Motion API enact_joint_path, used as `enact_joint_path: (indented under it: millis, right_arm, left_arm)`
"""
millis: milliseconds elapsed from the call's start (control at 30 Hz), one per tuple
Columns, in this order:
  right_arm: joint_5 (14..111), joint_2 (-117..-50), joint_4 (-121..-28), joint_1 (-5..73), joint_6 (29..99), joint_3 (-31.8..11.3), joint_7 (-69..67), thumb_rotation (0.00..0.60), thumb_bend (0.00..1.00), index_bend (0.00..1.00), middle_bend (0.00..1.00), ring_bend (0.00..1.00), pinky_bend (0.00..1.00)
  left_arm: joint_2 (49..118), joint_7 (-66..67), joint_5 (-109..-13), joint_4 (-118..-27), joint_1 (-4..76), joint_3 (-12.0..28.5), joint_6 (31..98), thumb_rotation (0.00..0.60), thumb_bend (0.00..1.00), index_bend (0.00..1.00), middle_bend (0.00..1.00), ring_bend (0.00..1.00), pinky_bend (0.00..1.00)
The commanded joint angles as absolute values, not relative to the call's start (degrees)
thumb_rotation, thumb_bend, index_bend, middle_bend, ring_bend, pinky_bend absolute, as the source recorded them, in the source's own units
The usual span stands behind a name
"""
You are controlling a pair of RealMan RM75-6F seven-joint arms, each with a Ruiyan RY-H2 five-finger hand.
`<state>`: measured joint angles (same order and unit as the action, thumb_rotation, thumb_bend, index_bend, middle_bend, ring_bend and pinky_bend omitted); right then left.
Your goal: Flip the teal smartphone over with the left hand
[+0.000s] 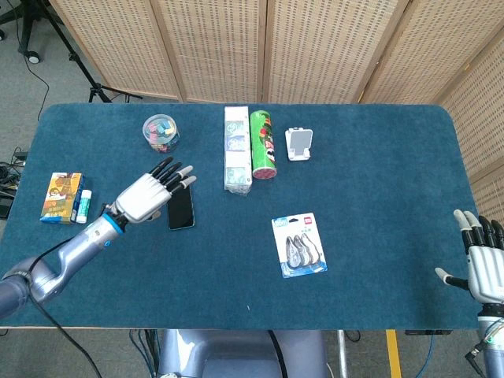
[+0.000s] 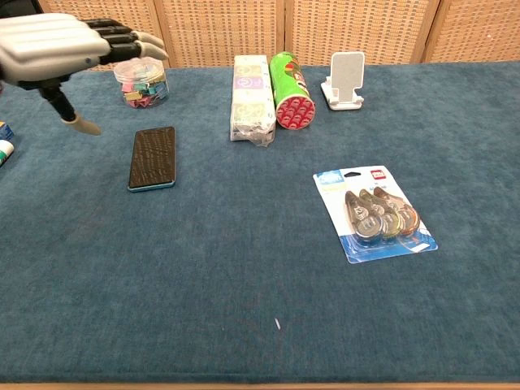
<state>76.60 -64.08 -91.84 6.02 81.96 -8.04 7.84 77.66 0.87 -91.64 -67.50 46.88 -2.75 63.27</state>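
Note:
The teal smartphone (image 1: pixel 181 208) (image 2: pixel 153 157) lies flat on the blue table, its dark textured face up and a teal rim showing at its near end. My left hand (image 1: pixel 146 194) (image 2: pixel 61 50) hovers above and to the left of it, fingers spread, holding nothing. The hand is raised off the table and does not touch the phone. My right hand (image 1: pixel 483 256) is at the table's right front corner, fingers apart and empty.
A clear jar of coloured clips (image 1: pixel 161 132) stands behind the phone. A white box pack (image 1: pixel 237 149) and a green can (image 1: pixel 262 144) lie at mid-back, with a white phone stand (image 1: pixel 299 143) beside them. A blister pack (image 1: pixel 299 244) lies centre-right. A small box (image 1: pixel 61 196) sits far left.

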Motion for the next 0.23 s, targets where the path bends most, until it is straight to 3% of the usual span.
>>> enact_joint_path:
  millis: [33, 233]
  right_arm:
    - [77.3, -63.8, -92.2, 5.9, 82.3, -7.8, 7.2, 0.6, 0.0, 0.0, 0.0, 0.0, 0.0]
    - [79.0, -63.1, -92.9, 5.4, 83.1, -7.3, 5.5, 0.6, 0.0, 0.0, 0.0, 0.0, 0.0]
  left_arm:
    - [69.0, 0.6, -83.3, -81.5, 36.1, -3.0, 70.6, 0.6, 0.0, 0.0, 0.0, 0.0, 0.0]
    - [63.2, 3.7, -75.1, -95.5, 24.8, -4.9, 78.4, 0.6, 0.0, 0.0, 0.0, 0.0, 0.0]
